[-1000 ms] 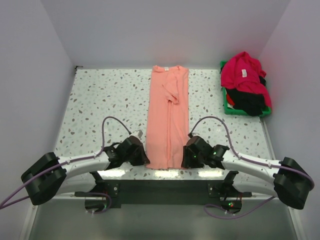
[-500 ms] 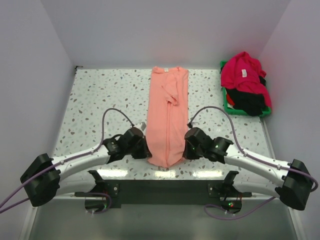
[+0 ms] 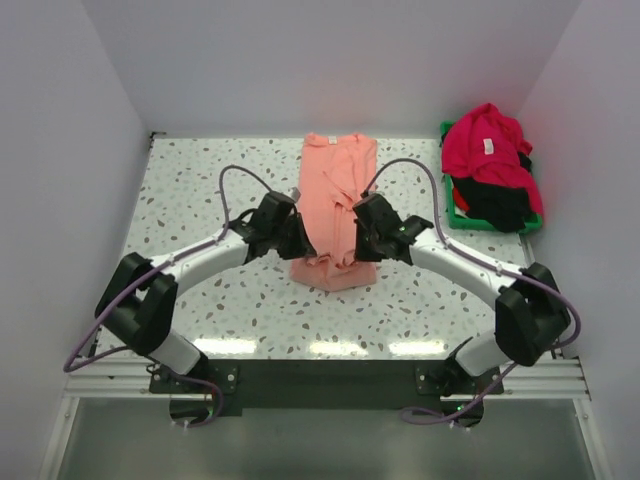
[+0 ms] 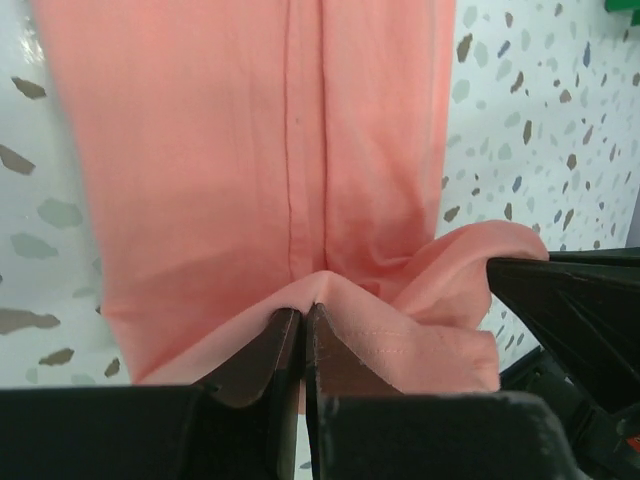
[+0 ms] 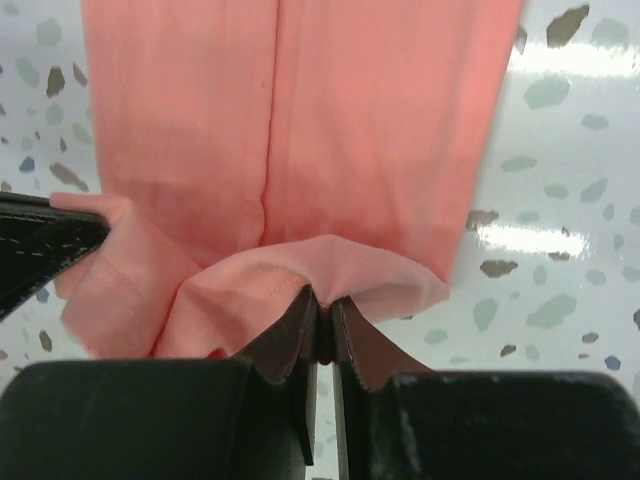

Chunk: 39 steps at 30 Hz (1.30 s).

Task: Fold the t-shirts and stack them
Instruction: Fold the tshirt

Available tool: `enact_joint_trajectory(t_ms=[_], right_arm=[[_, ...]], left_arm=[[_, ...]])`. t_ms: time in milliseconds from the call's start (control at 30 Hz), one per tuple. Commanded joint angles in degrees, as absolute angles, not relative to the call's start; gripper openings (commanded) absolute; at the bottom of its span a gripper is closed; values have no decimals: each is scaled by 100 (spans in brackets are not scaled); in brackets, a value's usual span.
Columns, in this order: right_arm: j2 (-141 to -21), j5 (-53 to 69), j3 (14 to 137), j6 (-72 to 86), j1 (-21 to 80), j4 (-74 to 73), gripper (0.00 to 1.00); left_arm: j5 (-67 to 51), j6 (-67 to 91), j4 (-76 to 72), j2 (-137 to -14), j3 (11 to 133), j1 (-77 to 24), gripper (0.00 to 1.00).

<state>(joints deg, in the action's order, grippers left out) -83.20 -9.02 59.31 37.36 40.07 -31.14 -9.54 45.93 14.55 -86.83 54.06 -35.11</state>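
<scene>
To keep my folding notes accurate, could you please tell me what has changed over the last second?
The left arm and right arm swung away from their bases, carrying the near hem of the salmon-pink t-shirt toward its collar, so its near part is now doubled over. Both jaws are shut on that hem. The red t-shirt and black t-shirt stay heaped on the green bin; the collar end has not moved.
</scene>
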Motion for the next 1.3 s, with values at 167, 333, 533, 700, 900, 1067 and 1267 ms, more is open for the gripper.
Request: enact_joint_trajectory(t_ms=[167,333,533,700,900,1067,1267], right_arm=[[-9491,-703,7171,3322,3252,-2681,9],[-10010,-607,7734,3182,2901,-2628,8],[-10599,-264,8235,3103,2514,-2540,8],[-11091,-123,8665,3006,2312,-2610,9],[-11434,132,8911,2953,2092,-2496,22],[-11435,377,9132,2953,1855,-2453,44],[-10855,273,8712,2830,1872,-2435,55]], left_arm=[[-1274,4351,1116,-9957,6600,-2883,0],[-1398,4333,1090,-10712,7276,-2593,0],[-1397,4333,1125,-11144,7839,-2321,0],[-1441,4236,1195,-11452,8244,-2145,0],[-1608,4157,1099,-11733,8402,-1978,11],[-1854,3930,1072,-11804,8744,-1872,43],[-1504,3823,1169,-11146,8396,-1767,60]])
